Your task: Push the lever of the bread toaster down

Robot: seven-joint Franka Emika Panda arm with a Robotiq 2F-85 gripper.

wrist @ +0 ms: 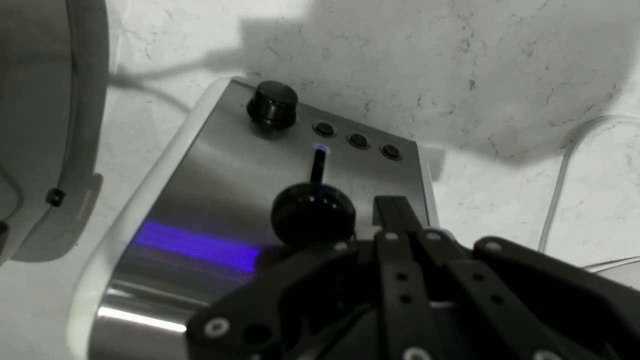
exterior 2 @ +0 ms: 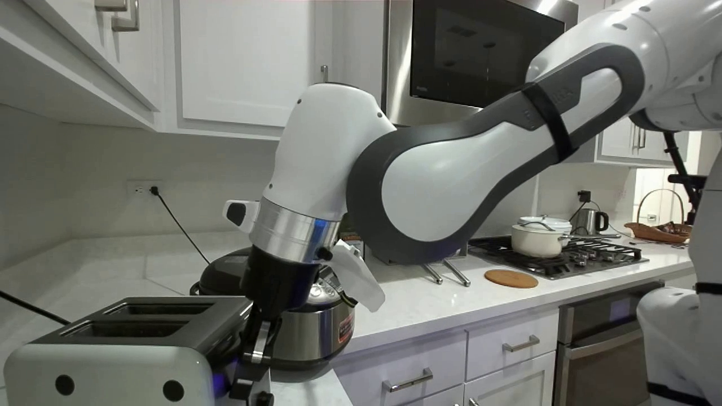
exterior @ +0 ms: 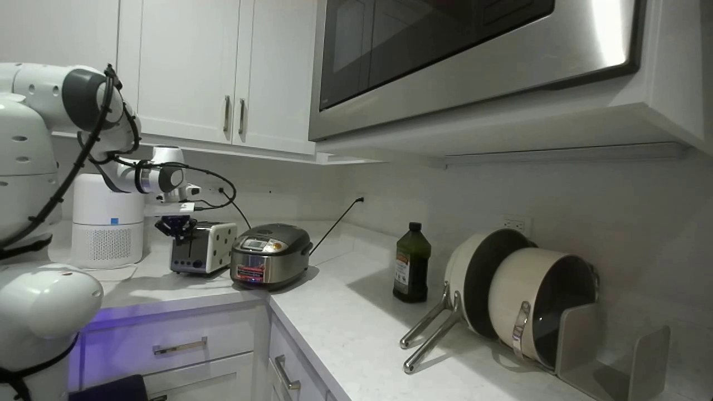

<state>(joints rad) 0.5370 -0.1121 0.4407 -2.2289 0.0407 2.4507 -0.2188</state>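
Observation:
The bread toaster (exterior: 223, 248) stands on the counter, with a metal front, cream sides with black dots and a dark top. In an exterior view its two top slots show empty (exterior 2: 113, 372). In the wrist view its front panel (wrist: 220, 175) carries a round black lever knob (wrist: 313, 212), with a stretch of slot visible between the knob and the dial. My gripper (wrist: 397, 212) is shut and empty, its fingertips just right of the knob in that view; I cannot tell whether they touch it. In both exterior views the gripper (exterior: 177, 231) (exterior 2: 251, 383) is at the toaster's front, hiding the lever.
A steel rice cooker (exterior: 273, 262) stands close beside the toaster. A white cylindrical appliance (exterior: 108, 234) stands on the toaster's other side. A dark bottle (exterior: 412, 267) and racked pans (exterior: 518, 301) stand further along the counter. Cabinets (exterior: 189, 72) hang above.

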